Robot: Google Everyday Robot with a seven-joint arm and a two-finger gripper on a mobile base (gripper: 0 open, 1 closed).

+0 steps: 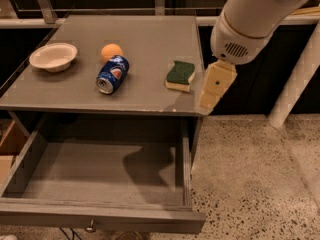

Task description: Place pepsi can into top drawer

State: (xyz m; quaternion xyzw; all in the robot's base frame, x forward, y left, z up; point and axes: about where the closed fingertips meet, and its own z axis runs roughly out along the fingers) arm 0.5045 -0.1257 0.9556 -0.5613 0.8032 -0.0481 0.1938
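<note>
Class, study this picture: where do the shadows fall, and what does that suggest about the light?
Camera view: the arm throws a dark shadow on the floor of the open top drawer; the hand, off the table's right edge beside the sponge, dims that corner; this suggests light from overhead.

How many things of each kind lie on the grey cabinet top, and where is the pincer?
Blue pepsi can, lying on its side: 1
Round orange fruit: 1
Shallow white bowl: 1
Green-and-yellow sponge: 1
Total: 4
The tan pincer hangs by the front right corner of the grey cabinet top.
</note>
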